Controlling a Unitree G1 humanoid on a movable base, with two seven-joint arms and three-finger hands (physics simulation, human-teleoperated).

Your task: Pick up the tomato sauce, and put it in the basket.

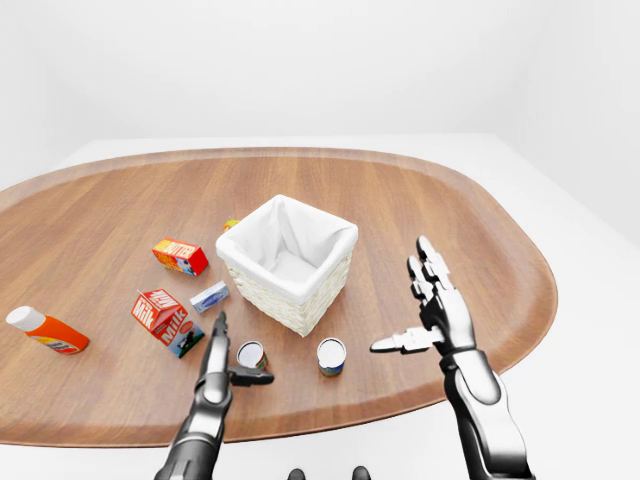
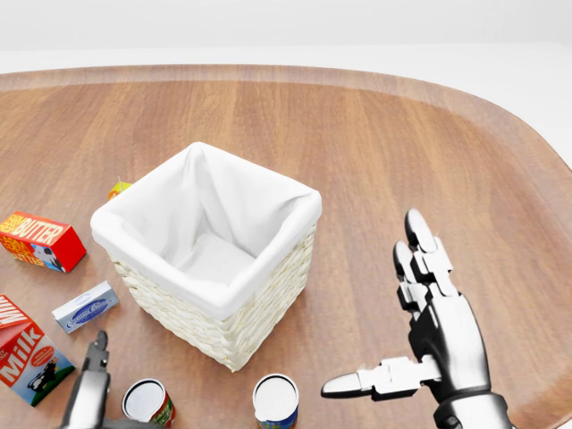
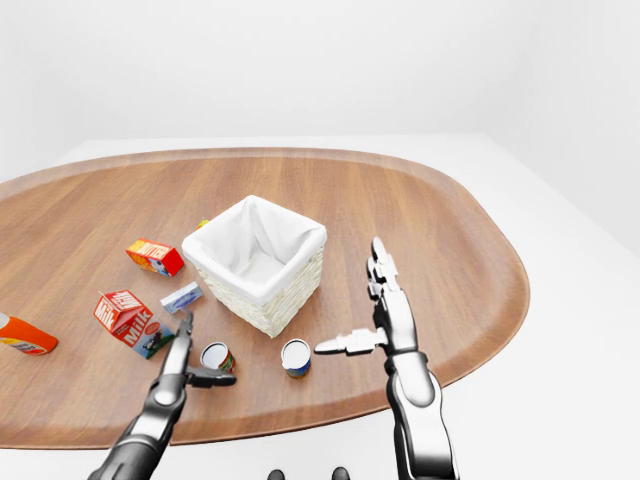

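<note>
The tomato sauce can [image 1: 250, 354], with a red and green label, stands upright near the table's lower edge, below and left of the basket [image 1: 300, 305]. My left hand [image 1: 243, 349] is open at the can, straight fingers [image 1: 218, 340] on its left and the thumb under it. Whether it touches the can, I cannot tell. The basket is woven, lined with white cloth, and nothing shows inside. My right hand [image 2: 371, 304] is open and holds nothing, to the right of the basket, fingers up and thumb pointing left.
A blue-labelled can [image 1: 331, 355] stands right of the sauce can. Left of the basket lie a milk carton [image 1: 160, 312], a butter box [image 1: 180, 256] and a small blue-white box [image 1: 210, 296]. An orange bottle [image 1: 45, 330] lies far left. The table edge runs just below the cans.
</note>
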